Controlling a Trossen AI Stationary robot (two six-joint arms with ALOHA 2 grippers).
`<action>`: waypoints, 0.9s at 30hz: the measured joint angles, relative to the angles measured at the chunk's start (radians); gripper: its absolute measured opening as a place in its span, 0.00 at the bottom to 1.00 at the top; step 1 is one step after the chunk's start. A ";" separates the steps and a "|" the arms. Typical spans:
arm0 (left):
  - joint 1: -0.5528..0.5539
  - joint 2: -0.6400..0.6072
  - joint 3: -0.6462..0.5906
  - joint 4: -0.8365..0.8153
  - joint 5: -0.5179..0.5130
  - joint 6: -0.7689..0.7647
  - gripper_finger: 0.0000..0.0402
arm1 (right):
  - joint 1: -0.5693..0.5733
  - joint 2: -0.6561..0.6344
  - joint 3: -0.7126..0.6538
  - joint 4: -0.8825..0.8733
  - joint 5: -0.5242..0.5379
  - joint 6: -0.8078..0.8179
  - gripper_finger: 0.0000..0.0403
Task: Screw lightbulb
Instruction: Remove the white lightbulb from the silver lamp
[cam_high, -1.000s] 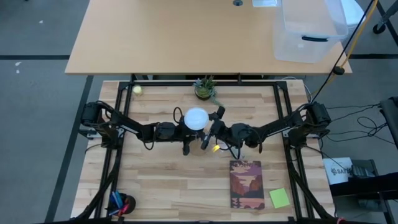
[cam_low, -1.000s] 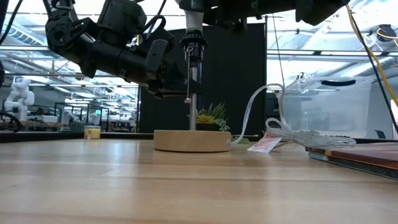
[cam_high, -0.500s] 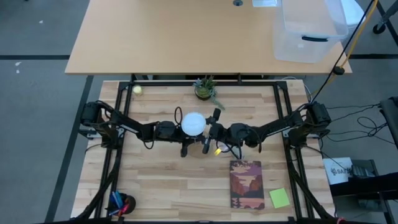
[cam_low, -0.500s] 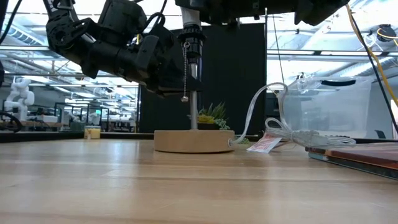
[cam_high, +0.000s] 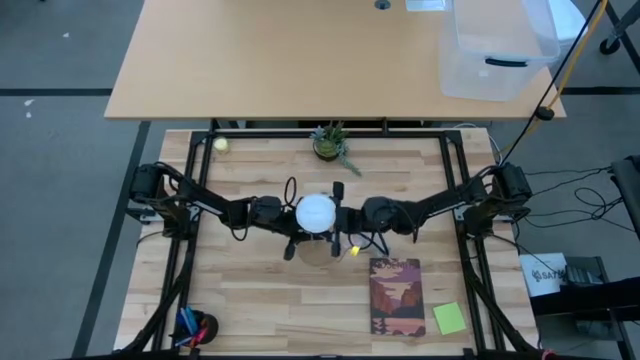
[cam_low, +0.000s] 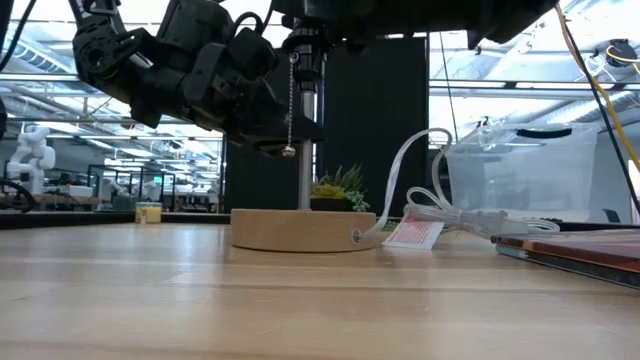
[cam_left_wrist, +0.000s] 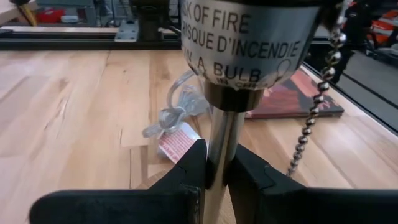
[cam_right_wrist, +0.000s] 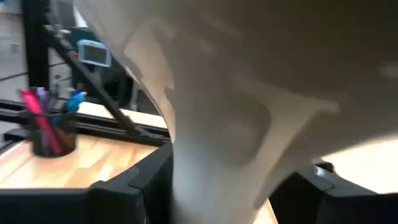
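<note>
On the wooden table (cam_high: 260, 290), mid-board, my left gripper (cam_left_wrist: 214, 168) is clamped on the lamp stem (cam_left_wrist: 219, 155) while my right gripper (cam_right_wrist: 214, 186) pinches the bulb (cam_high: 315, 212) by its neck, above the socket (cam_left_wrist: 249, 37). The bulb looks light, slick and fragile, so the neck seems the safest hold. The socket reads "RISK OF FIRE", "RISQUE D'INCENDIE", "A BULB".

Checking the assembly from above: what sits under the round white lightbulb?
In the high view the white lightbulb covers the stem beneath but not all of the base. The low view shows a metal lamp stem on a round wooden base; the left gripper clamps the stem. The bulb's screw end is hidden.
</note>
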 joint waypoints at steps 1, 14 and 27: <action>0.000 0.000 0.000 -0.001 0.005 0.003 0.11 | -0.004 0.000 0.000 -0.006 -0.022 0.000 0.52; 0.000 -0.001 0.001 -0.018 0.024 0.009 0.11 | -0.027 -0.113 0.000 -0.160 -0.134 0.027 0.55; 0.000 -0.001 0.000 -0.019 0.014 0.007 0.11 | -0.012 -0.238 -0.002 -0.449 -0.177 0.133 0.76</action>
